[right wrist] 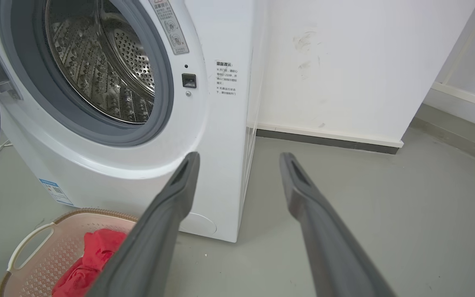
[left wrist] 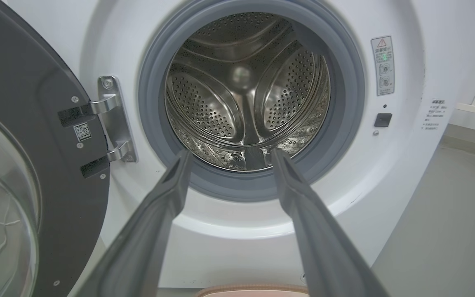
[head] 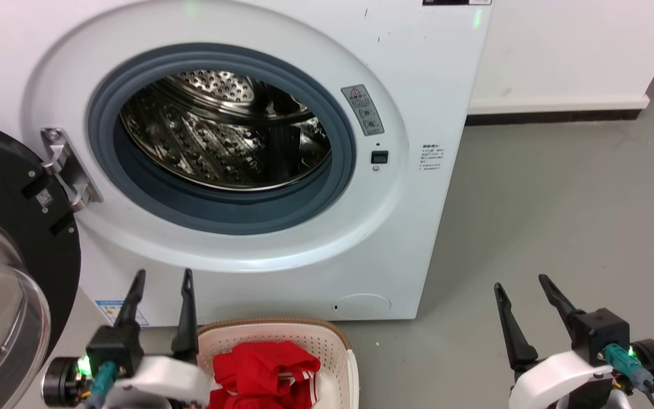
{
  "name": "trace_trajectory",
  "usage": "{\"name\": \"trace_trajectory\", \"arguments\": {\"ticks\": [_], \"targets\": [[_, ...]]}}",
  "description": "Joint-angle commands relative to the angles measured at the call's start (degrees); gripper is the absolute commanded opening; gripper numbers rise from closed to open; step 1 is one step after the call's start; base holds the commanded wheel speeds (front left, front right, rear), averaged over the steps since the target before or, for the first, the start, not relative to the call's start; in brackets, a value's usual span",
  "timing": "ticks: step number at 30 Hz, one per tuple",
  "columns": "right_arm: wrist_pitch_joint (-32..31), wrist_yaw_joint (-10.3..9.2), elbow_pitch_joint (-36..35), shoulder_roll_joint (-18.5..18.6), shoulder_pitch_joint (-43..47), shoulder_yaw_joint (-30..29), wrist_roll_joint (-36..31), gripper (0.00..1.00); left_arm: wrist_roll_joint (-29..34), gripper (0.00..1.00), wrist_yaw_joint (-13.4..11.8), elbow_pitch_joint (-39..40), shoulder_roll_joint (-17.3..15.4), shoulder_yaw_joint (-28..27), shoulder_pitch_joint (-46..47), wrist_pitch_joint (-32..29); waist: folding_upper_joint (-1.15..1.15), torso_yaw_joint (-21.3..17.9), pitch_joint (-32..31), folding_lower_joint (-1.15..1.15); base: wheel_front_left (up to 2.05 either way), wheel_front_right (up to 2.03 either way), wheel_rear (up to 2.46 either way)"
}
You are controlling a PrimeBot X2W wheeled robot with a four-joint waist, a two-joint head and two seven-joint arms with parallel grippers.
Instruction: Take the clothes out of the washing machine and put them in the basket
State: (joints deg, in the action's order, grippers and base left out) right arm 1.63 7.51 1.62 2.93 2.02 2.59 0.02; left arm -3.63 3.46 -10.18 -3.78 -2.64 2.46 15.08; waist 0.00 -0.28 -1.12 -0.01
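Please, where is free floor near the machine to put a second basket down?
The grey floor right of the washing machine, bordered by the wall skirting and the right gripper, is bare. Crowded: before the machine, where the basket holding the clothes, the left gripper and the open door sit close.

Clothes: we see a bright red soft fabric garment [head: 264,369], white-striped.
Basket: our cream perforated plastic basket [head: 330,349] has a brown rim.
Washer: large white washing machine [head: 418,170], grey porthole ring [head: 100,147].
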Motion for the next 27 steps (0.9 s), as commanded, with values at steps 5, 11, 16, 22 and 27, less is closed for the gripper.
{"name": "trace_trajectory", "arguments": {"ticks": [5,11,16,22,27], "targets": [[-0.3,-0.04,-1.2,-0.1,2.2,0.2,0.3,1.00,2.0,1.00,-0.8,3.1,-0.6,1.5,-4.2,-0.6,0.00,0.3,-1.5,0.01,0.00,0.00,0.00],[-0.6,-0.04,-2.1,-0.1,3.0,0.6,0.7,1.00,1.5,1.00,-1.3,4.5,-0.5,1.9,-7.0,-2.1,0.00,0.5,-2.1,0.01,0.00,0.00,0.00],[-0.8,-0.04,-2.6,-0.1,2.6,0.5,0.7,1.00,1.3,1.00,-1.5,5.1,-0.6,2.4,-7.0,-2.7,0.00,0.6,-2.0,0.01,0.00,0.00,0.00],[-0.6,-0.04,-2.7,-0.1,2.3,0.8,0.9,1.00,0.9,1.00,-1.4,5.4,-1.1,2.4,-6.8,-2.8,0.00,0.4,-1.9,0.01,0.00,0.00,0.00],[-0.5,-0.04,-2.7,-0.1,2.3,0.8,1.0,1.00,0.6,1.00,-1.6,5.7,-1.4,2.5,-6.9,-3.0,0.00,0.3,-1.7,0.01,0.00,0.00,0.00]]}}
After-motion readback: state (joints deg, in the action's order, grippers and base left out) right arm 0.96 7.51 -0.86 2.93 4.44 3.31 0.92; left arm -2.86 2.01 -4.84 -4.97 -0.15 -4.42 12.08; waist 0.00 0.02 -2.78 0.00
